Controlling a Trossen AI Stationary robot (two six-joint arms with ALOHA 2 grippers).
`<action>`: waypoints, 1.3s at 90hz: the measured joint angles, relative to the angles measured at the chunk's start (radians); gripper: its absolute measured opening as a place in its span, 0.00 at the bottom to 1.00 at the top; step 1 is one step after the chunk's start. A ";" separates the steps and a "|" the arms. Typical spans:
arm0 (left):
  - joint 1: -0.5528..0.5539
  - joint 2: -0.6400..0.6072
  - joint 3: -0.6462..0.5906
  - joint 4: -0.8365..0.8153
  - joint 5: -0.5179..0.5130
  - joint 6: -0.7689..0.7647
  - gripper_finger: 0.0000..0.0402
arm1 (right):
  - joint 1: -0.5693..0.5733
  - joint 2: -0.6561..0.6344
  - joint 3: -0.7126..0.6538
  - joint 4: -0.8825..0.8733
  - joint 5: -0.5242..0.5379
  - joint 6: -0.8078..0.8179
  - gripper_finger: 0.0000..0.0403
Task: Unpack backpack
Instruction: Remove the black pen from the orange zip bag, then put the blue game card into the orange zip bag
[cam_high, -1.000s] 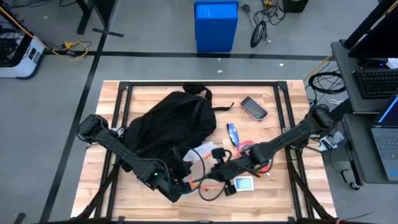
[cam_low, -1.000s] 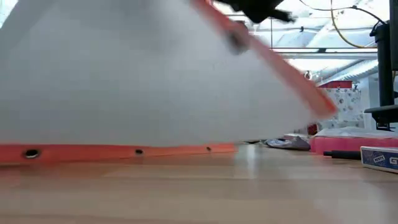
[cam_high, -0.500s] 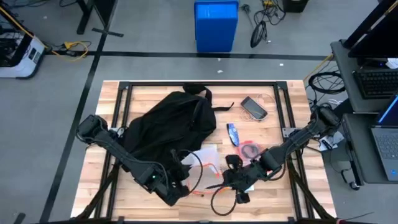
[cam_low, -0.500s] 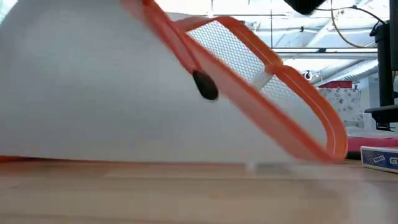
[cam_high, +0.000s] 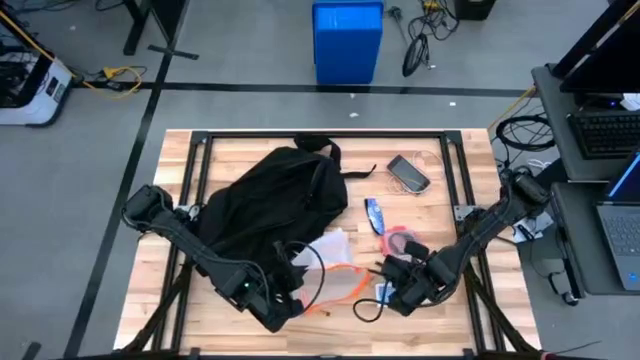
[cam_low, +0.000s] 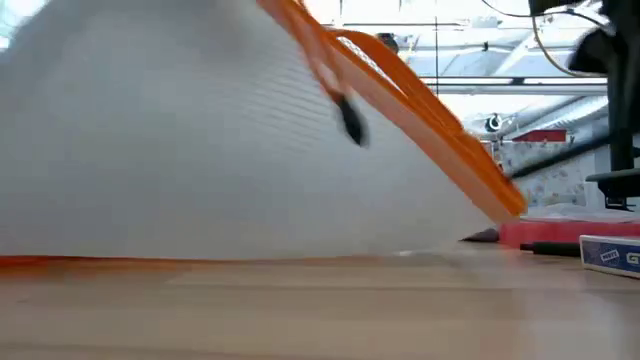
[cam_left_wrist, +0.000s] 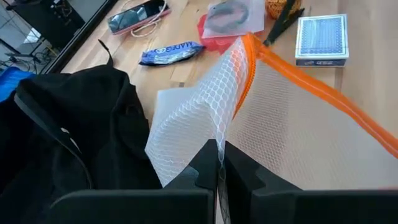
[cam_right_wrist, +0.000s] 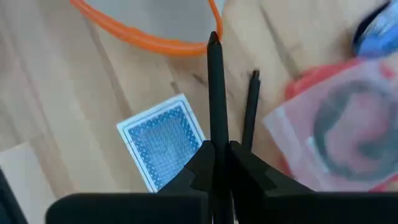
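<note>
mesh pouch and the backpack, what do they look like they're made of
Mesh pouch: white open-weave netting, likely synthetic, see-through, with orange fabric-like edging; the left gripper pinches it. Backpack: matte black soft fabric, creased and slumped, probably nylon or polyester.

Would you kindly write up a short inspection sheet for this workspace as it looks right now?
Surface: wooden table in a black frame.
Job's things: backpack lying on the table's left half; white mesh pouch with orange trim beside it.
Clutter: phone, blue wrapper, red packet, blue card deck.
End effectors: left end effector shut on the pouch's mesh; right end effector shut on a thin black pen above the deck.
Cables: loops on the floor beyond the table and at its right.
Surroundings: blue bin, desk with laptop at right; no person seen.
</note>
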 joint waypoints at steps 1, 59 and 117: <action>0.000 0.000 0.000 0.000 0.000 0.000 0.00 | 0.002 0.000 -0.010 0.009 0.000 0.007 0.04; -0.006 0.000 0.000 0.001 0.051 -0.026 0.00 | 0.025 0.001 -0.230 0.201 0.041 0.053 0.04; -0.006 0.000 0.000 -0.001 0.059 -0.025 0.00 | 0.034 -0.002 -0.142 0.235 -0.014 -0.061 0.29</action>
